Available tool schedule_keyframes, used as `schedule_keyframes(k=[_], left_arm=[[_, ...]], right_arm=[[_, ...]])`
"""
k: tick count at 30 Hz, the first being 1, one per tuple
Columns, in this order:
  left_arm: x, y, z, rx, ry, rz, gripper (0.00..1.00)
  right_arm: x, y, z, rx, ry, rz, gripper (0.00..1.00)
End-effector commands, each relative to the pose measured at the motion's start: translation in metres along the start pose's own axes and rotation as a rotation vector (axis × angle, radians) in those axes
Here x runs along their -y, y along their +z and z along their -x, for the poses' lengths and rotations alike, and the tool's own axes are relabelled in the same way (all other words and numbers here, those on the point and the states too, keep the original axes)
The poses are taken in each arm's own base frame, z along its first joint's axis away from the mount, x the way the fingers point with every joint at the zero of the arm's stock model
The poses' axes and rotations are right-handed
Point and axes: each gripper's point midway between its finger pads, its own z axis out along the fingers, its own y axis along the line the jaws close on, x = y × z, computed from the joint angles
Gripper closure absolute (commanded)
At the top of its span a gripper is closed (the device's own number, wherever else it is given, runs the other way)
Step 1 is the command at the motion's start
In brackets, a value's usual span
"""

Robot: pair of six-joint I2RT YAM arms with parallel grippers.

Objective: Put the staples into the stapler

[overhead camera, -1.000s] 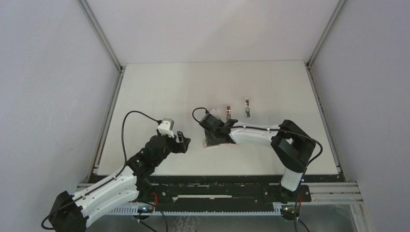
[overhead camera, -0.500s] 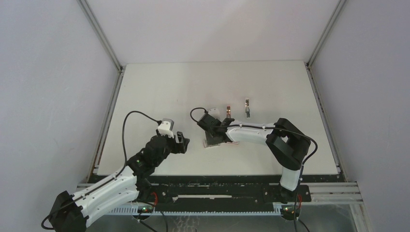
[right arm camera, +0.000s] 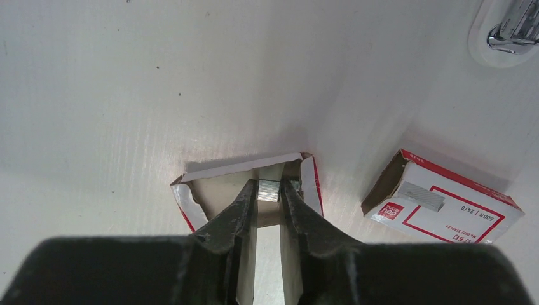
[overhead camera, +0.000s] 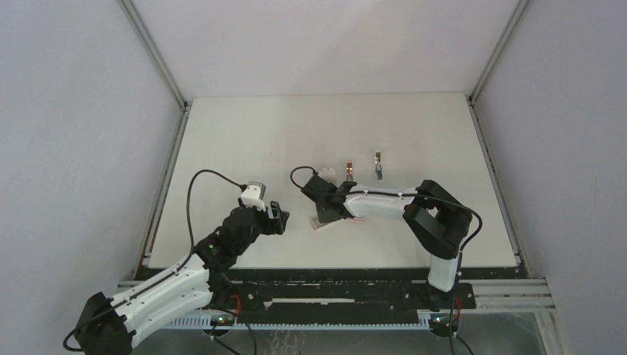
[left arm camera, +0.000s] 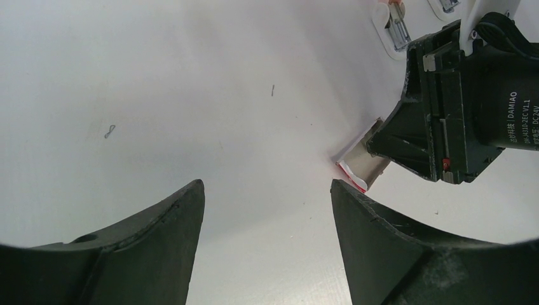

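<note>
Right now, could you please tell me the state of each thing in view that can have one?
left gripper: open, empty, above the table.
right gripper: shut on the staples.
staples: pinched, inside the tray.
tray: slid out, flat on the table.
sleeve: open-ended, beside the tray, apart.
nearer stapler: lying untouched; open or closed unclear.
farther stapler: same.

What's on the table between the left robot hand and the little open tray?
Nothing, just bare white table between the left gripper and the tray. The left wrist view shows it.
</note>
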Motion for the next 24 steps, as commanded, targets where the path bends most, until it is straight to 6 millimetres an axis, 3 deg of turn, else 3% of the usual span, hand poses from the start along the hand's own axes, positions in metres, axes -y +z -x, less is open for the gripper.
schedule_keyframes(k=[1,8,17,24], left_arm=[[0.0,-0.001,0.014,0.047,0.012,0.006,0.23],[-0.002,-0.002,0.015,0.053,0.01,0.011,0.23],[0.001,-0.006,0.023,0.1,-0.018,-0.01,0.23],[0.03,-0.017,0.037,0.145,-0.15,-0.161,0.22]], right_arm=[[-0.009,-0.005,0.014,0.04,0.009,0.015,0.87],[-0.011,-0.015,0.02,0.06,0.011,0.029,0.94],[-0.02,-0.051,0.043,0.141,0.025,0.133,0.94],[-0.028,-0.062,0.05,0.169,0.086,0.355,0.94]])
